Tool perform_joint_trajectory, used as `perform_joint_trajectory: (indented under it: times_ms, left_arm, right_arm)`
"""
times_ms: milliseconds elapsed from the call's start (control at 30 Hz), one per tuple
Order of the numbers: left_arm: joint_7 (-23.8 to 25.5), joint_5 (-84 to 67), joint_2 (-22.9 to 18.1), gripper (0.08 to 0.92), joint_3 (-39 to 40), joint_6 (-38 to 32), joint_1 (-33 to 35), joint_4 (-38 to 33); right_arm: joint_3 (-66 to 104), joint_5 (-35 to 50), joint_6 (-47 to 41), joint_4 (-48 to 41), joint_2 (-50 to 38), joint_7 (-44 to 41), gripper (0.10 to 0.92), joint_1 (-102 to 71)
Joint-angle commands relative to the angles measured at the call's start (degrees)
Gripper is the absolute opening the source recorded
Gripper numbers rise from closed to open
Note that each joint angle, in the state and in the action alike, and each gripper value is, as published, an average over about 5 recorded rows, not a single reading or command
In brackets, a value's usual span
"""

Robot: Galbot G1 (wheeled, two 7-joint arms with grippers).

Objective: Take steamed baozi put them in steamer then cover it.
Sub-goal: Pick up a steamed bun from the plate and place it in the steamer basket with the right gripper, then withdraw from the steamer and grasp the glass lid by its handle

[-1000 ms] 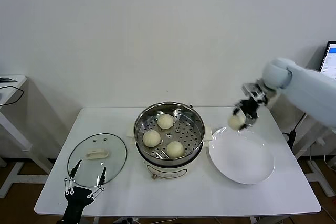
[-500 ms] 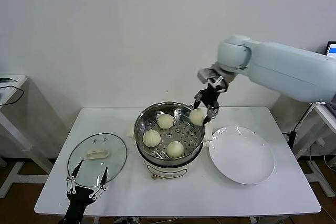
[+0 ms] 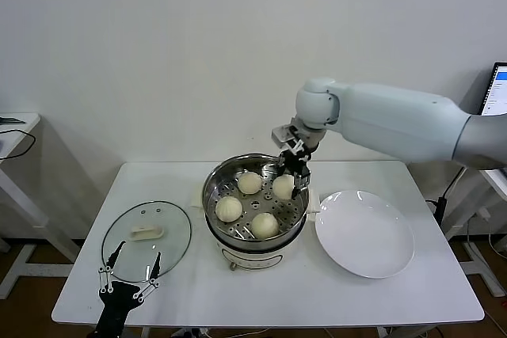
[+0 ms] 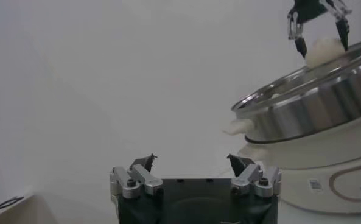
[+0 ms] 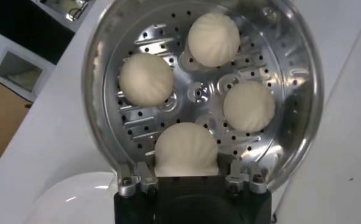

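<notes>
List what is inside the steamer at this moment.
Inside the steamer, three baozi sit on the perforated tray; a fourth baozi is there in the right gripper. Below the tray is hidden.

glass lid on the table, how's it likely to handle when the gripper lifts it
The cover lies flat beside the steamer, so probably only its raised central handle offers a grip. Its glass and metal rim look rigid, likely heavyish and breakable if dropped. Being wide, it may tilt in the left gripper, now open beside it.
</notes>
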Motion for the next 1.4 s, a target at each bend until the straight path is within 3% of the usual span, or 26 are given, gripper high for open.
perform_joint_trajectory:
  times_ms: [33, 567, 733, 833, 1033, 1100, 1167, 1333, 1400]
  left_arm:
    - [-0.1, 0.0, 0.0, 0.823, -0.2, -0.2, 0.2, 0.1]
    - [-0.3, -0.1, -0.3, 0.823, -0.7, -0.4, 0.4, -0.1]
    - [-0.3, 0.3, -0.3, 0.823, -0.8, -0.4, 0.3, 0.0]
    - [-0.3, 1.2, -0.3, 0.823, -0.9, -0.3, 0.1, 0.3]
    - [-0.5, 1.9, -0.1, 0.823, -0.9, 0.0, -0.3, 0.4]
    - [-0.5, 2.3, 0.0, 0.823, -0.9, 0.1, -0.5, 0.3]
    - [-0.7, 3.0, -0.1, 0.823, -0.8, 0.3, -0.7, 0.1]
    - [-1.9, 5.7, -0.3, 0.823, -0.5, 1.1, -1.1, -0.9]
    - [-3.9, 8.1, -0.2, 0.823, -0.2, 2.0, -1.5, -1.4]
  right_arm:
    - [-0.7, -2.7, 0.0, -3.1, 2.9, 1.3, 0.670, -3.1]
    - [-1.1, -3.2, 0.2, -4.3, 4.2, 1.9, 0.681, -4.7]
    - [0.4, -3.6, 0.6, -2.9, 2.9, 1.4, 0.767, -4.3]
    - [4.1, -5.2, 2.0, -0.4, 0.5, 0.0, 0.812, -4.0]
    - [16.5, -3.0, 4.0, 9.4, -9.1, -1.7, 0.822, -2.6]
    - [18.9, 1.0, 4.4, 12.2, -12.8, 3.0, 0.823, -2.6]
    - [20.1, 5.8, 5.4, 14.4, -16.3, 13.1, 0.823, -3.1]
    - [22.3, 13.9, 10.9, 18.4, -23.3, 52.3, 0.823, -10.3]
    - [27.3, 14.2, 13.5, 18.4, -25.1, 62.5, 0.823, -16.0]
